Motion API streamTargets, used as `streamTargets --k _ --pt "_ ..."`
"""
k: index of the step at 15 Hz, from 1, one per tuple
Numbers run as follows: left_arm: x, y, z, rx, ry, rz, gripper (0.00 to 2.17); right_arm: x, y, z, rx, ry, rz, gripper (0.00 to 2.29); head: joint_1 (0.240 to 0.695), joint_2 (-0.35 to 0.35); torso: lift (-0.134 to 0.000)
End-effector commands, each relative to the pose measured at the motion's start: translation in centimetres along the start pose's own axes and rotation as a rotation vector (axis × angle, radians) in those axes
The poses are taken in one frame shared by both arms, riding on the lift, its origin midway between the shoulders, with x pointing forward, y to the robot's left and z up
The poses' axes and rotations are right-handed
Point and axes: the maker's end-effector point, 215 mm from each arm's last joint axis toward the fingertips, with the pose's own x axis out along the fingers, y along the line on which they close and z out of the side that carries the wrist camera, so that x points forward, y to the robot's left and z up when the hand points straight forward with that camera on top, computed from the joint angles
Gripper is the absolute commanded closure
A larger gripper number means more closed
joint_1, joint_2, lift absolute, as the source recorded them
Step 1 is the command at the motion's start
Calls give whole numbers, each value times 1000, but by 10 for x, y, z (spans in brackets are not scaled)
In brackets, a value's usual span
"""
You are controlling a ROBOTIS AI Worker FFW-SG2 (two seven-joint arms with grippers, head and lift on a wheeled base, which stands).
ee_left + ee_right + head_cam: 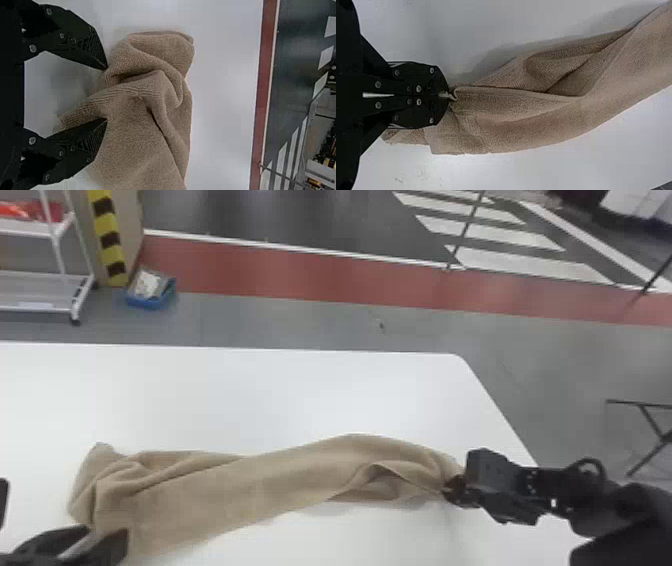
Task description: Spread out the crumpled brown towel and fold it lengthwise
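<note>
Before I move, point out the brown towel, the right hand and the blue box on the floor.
Brown towel (240, 490): head view, middle stretch.
Right hand (445, 95): right wrist view, at its fingertips.
Blue box (145, 303): head view, front wall.

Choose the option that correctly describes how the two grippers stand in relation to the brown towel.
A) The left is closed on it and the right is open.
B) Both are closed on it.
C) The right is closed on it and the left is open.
C: the right gripper pinches the towel at one end, while the left gripper has its fingers spread wide apart.
</note>
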Motion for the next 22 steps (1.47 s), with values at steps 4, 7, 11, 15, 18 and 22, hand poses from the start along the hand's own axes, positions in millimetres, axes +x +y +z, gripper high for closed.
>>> streamTargets --k 4,7,11,15,18,22 --pt "-26 10 46 52 -102 26 1912 -5 -1 -10 16 11 -13 2152 695 -292 -124" --pt "-61 10 67 41 -67 18 1912 -15 -11 -4 -1 5 -43 2152 695 -286 -124" --pt "-66 -25 79 62 7 -10 1902 -18 -6 14 -10 -15 -38 2152 695 -269 -124" --pt "-29 -36 23 58 129 -29 292 -16 -3 8 -5 -3 -28 2152 695 -299 -124" --pt "-12 -31 15 66 123 -16 248 -14 1 6 -1 1 -21 2152 695 -327 -124" --pt "-1 -27 15 75 105 -4 269 -12 4 4 5 2 -15 2152 695 -327 -124"
